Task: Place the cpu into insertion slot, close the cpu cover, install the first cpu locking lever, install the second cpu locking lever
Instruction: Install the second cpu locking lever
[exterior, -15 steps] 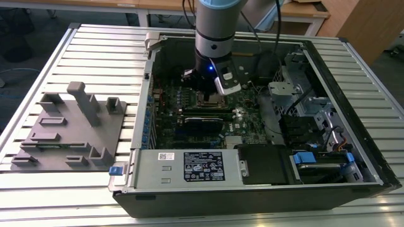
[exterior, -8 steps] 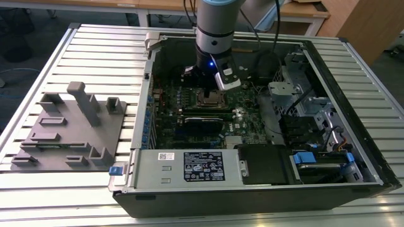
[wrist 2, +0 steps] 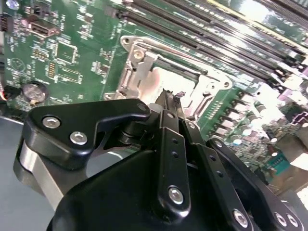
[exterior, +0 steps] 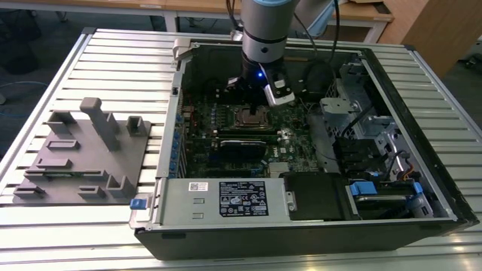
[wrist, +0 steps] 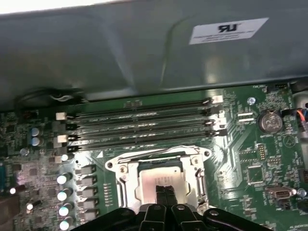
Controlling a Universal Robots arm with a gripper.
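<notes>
In the exterior view my gripper (exterior: pixel 261 95) hangs inside the open computer case, just above the insertion slot (exterior: pixel 252 117). In both wrist views the cpu (wrist: pixel 155 177) (wrist 2: pixel 161 81), with its dull metal top, lies in the slot. The silvery cpu cover (wrist: pixel 194 168) (wrist 2: pixel 136 72) lies flat around it. My gripper (wrist: pixel 165 191) (wrist 2: pixel 172 97) is shut with nothing between its fingers, and its tips are over the near edge of the cpu. Whether they touch it I cannot tell.
Long black memory slots (wrist: pixel 139 127) run beside the socket, with a row of capacitors (wrist: pixel 62 195) on one side and a coin battery (wrist: pixel 270 121) on the other. The case wall (wrist: pixel 120 48) rises behind. A grey fixture (exterior: pixel 83 152) lies outside on the slatted table. A power supply (exterior: pixel 226 197) fills the case's front.
</notes>
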